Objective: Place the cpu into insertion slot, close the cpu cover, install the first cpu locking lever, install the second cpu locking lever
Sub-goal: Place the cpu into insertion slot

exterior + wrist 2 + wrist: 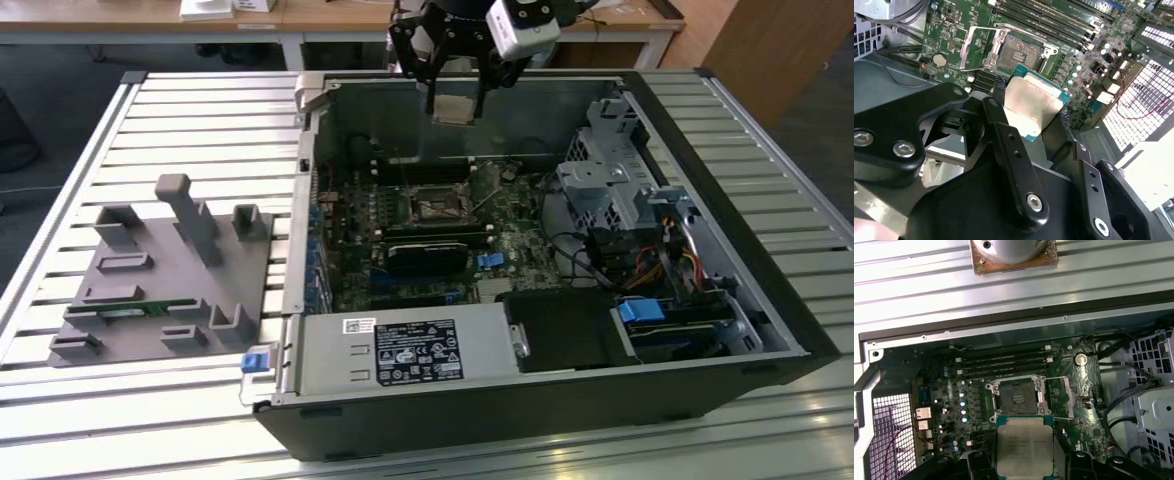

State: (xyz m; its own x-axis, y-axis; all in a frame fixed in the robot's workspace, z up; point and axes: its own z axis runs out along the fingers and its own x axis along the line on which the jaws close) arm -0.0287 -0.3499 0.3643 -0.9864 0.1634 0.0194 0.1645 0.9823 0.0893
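My gripper (454, 100) hangs above the back of the open computer case, shut on the cpu (454, 110). Both wrist views show the cpu (1031, 105) (1024, 445), a flat square with a pale metal top and green edge, pinched between the two black fingers (999, 107). Well below it on the green board lies the insertion slot (434, 208) (1021, 50) (1016, 396), with its dark centre bare. The cpu cover (976, 47) (1058, 397), a thin silvery frame, is swung open to one side of the slot.
Long black memory slots (1004, 362) run beside the slot. The case holds a power supply (400, 352) at the front and a drive cage (621, 185) on the exterior view's right. A grey fixture (160, 280) stands on the slatted table (80, 400) at the left.
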